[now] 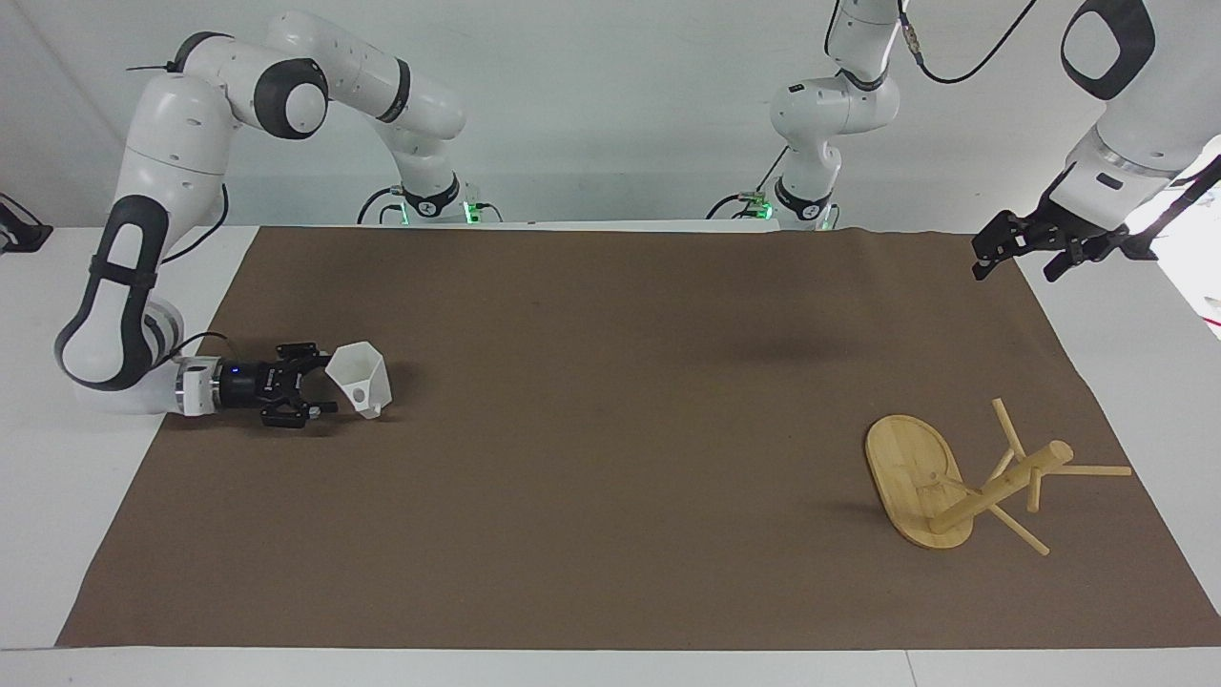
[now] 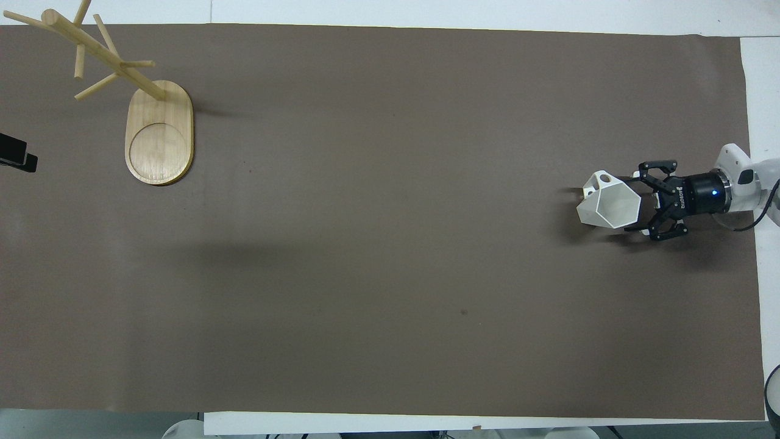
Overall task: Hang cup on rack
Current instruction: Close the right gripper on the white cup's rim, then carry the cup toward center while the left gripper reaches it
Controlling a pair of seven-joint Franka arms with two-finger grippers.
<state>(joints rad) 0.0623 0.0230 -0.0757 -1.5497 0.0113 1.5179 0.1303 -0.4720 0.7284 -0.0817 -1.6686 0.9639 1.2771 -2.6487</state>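
Grasp step: your right gripper (image 1: pixel 320 385), jaws wide, is just moving in around the small white faceted plastic cup (image 1: pixel 361 379) lying at the right arm's end of the table. Next, close firmly. Light bamboo mug rack (image 1: pixel 963 485) stands well apart; left gripper (image 1: pixel 1019 251) waits, open.

White table (image 1: pixel 1126 334), surface covered almost edge to edge by a brown mat (image 1: pixel 610 458). On the mat: one white cup (image 1: pixel 361 379), toward the right arm's end; one bamboo rack (image 1: pixel 954 482), upright on its oval base, toward the left arm's end. The two well apart.
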